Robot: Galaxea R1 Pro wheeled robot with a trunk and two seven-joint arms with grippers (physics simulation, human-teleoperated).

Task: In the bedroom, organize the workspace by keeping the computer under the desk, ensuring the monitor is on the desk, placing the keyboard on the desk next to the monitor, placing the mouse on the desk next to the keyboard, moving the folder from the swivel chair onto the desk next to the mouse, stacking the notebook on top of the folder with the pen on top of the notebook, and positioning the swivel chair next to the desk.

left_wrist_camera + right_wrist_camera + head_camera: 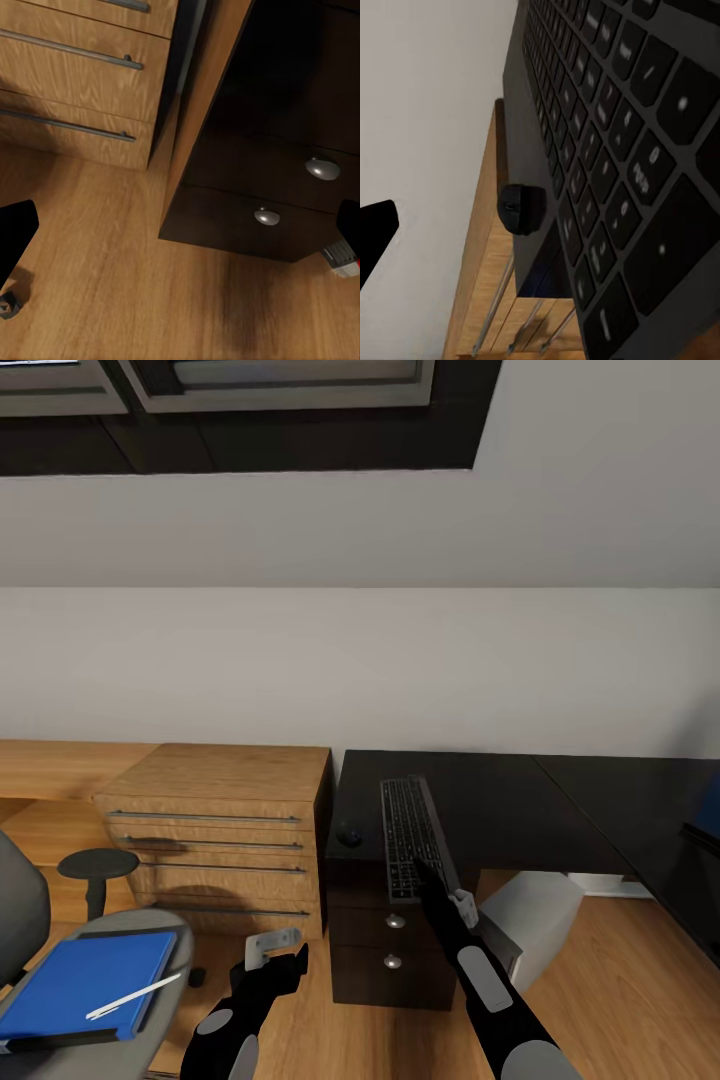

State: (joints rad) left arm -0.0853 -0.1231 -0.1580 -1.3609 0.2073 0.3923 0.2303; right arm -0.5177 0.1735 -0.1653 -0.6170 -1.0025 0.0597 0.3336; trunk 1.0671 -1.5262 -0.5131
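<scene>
The dark grey keyboard [408, 830] lies lengthwise on the left end of the black desk [520, 810], with the small black mouse [349, 836] to its left. My right gripper [432, 872] is at the keyboard's near end. In the right wrist view one finger [375, 232] stands wide of the keyboard [615, 150] and the mouse [521, 210], so the gripper is open. My left gripper [275, 952] hangs open and empty over the floor. On the swivel chair [25, 920] lies the blue folder [90, 985] with the white pen [135, 997] on it. The grey computer [535, 920] stands under the desk. The notebook is out of view.
A light-wood chest of drawers [220, 830] stands against the desk's left side, also seen as the chest [75, 75] next to the dark desk drawers [270, 187]. A dark flat thing with some blue [705, 820] is cut off at the right edge. Wooden floor [600, 980] lies in front.
</scene>
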